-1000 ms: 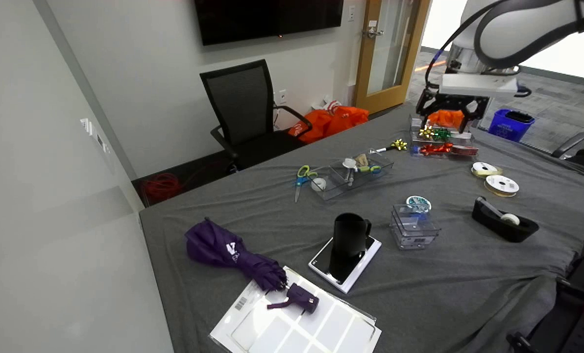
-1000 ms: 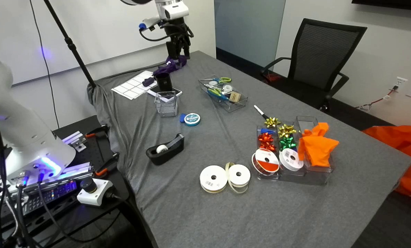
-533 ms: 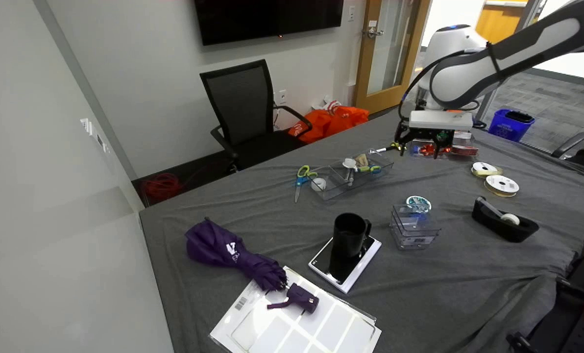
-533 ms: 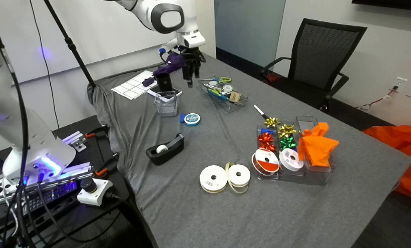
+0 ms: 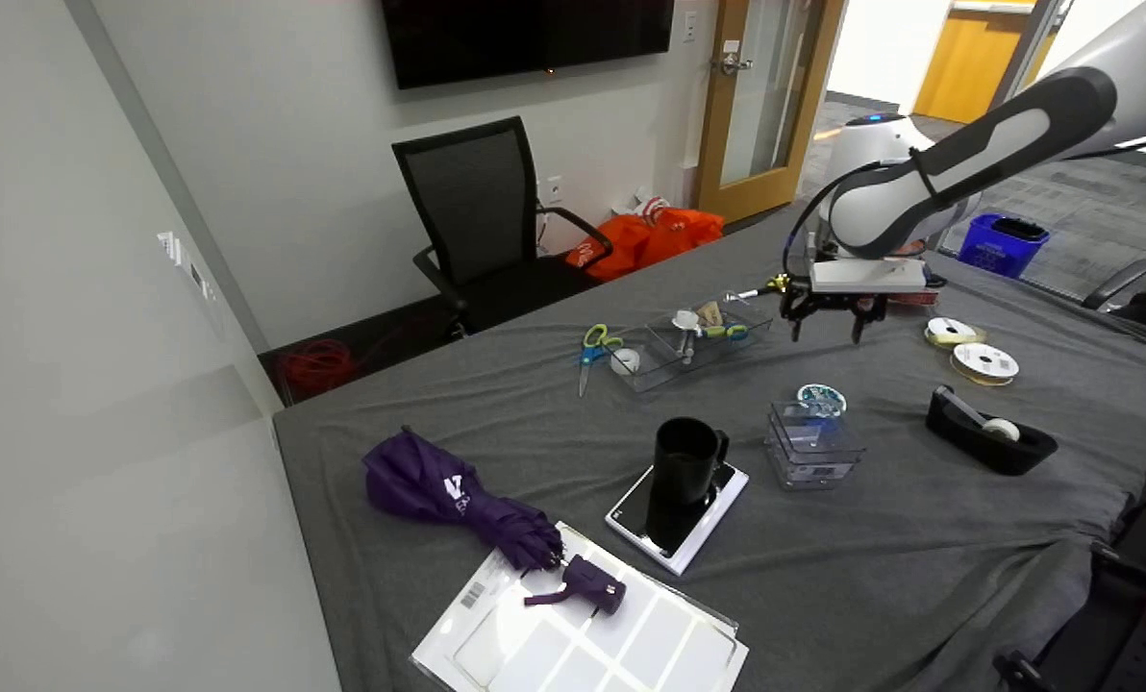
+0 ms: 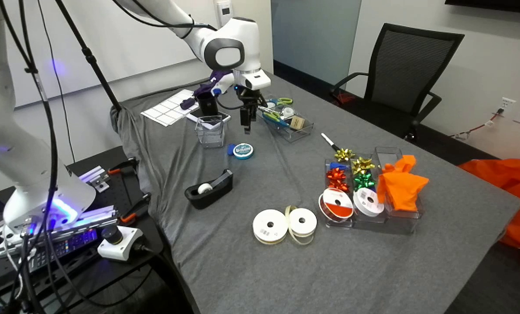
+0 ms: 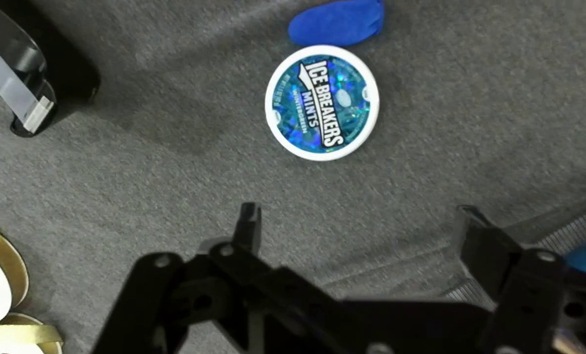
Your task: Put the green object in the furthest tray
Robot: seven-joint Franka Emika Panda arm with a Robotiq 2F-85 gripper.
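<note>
- Apparently the step in hand is the pick-up: tin (image 7: pixel 322 103) lies flat on the cloth (image 6: pixel 286 274), unheld, past the claw (image 7: pixel 360 211) on the far side in the wrist view.
- Claw spread wide, only cloth in the gap.
- Tin sits a little left of the gap's middle. I'd go far and slightly left until the claw straddles it, then straight down.
- Blue lump (image 7: pixel 339 22) at tin's far edge; touching or just beside, unclear. A pinch across the tin's left and right sides should miss it.
- Tin is low, round, probably slick: grip low and through the middle, or it may turn or squirt out. Pressing into the cloth could ruck it.
- Clear box (image 5: pixel 813 461) near, partly in front of the tin in an exterior view. Mind it going down and lifting.
- Dispenser (image 7: pixel 27 59) well left in the wrist view; little worry.
- Target uncertain: scissors tray (image 5: pixel 652 373) or bow trays (image 6: pixel 391 222); which counts as furthest, I can't say.
- Arm (image 6: pixel 223 50) stretches over from its base (image 6: pixel 46 187), at left in an exterior view; claw hangs pointing down, above the cloth, near the tin but apart.
</note>
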